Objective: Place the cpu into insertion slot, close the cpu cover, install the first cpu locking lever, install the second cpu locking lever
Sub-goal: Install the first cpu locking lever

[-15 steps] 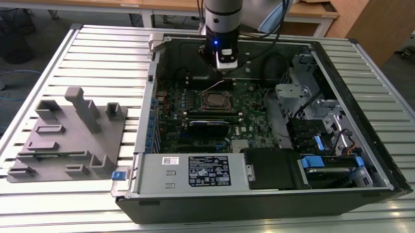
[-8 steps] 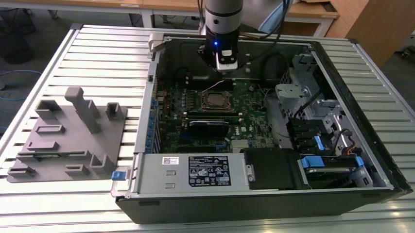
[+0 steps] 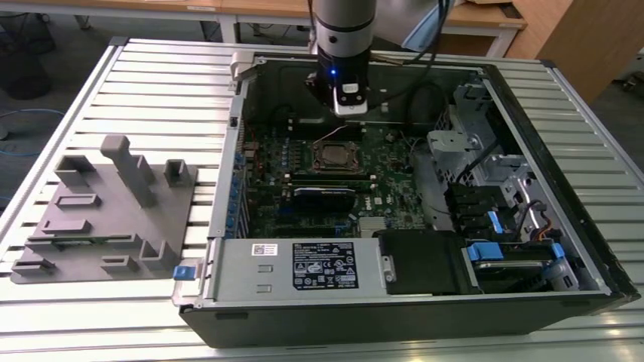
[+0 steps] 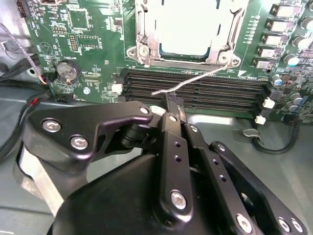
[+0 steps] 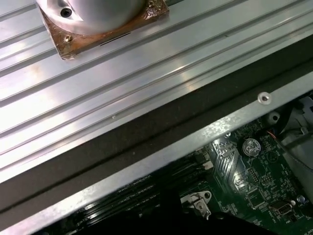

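Inside the open computer case (image 3: 403,328), over the green board: pincer (image 4: 172,102), fingers pressed together on a thin silver locking lever (image 4: 203,77) that angles across the black memory slots (image 4: 220,93). Just beside, cpu (image 4: 188,27) seated in insertion slot (image 3: 335,156), cpu cover (image 4: 176,58) lying shut around it. Case on slatted bench (image 3: 151,68).

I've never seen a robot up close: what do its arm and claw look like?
The arm is a silver-grey tube with black bands and a small blue light near its end. The claw is made of black metal bars linked by silver bolts.
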Robot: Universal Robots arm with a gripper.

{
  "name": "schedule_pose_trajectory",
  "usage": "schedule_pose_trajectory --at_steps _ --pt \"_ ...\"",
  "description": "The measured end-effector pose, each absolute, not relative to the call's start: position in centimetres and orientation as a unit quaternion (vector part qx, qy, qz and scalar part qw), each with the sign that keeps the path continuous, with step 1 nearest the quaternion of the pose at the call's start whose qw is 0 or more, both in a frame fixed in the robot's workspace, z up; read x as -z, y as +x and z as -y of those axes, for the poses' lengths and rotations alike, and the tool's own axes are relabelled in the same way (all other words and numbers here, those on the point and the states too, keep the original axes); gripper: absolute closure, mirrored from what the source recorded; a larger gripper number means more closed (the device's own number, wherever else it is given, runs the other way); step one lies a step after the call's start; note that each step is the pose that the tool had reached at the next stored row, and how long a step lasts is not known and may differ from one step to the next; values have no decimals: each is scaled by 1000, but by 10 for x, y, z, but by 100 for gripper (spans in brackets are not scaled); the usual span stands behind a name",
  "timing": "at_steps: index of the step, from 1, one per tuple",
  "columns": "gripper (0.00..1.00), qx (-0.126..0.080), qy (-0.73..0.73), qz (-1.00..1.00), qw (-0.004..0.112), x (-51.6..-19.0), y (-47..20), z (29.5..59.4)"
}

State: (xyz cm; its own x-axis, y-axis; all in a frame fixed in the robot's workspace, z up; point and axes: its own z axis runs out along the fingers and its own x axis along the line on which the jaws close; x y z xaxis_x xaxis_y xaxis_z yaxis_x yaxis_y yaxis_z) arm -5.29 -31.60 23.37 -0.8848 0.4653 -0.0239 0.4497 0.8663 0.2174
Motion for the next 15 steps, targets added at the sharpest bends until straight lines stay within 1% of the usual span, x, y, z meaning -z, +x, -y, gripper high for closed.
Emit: schedule_pose_trajectory --at_steps 15 --pt "89 -104 237 -965 39 -222 -59 321"
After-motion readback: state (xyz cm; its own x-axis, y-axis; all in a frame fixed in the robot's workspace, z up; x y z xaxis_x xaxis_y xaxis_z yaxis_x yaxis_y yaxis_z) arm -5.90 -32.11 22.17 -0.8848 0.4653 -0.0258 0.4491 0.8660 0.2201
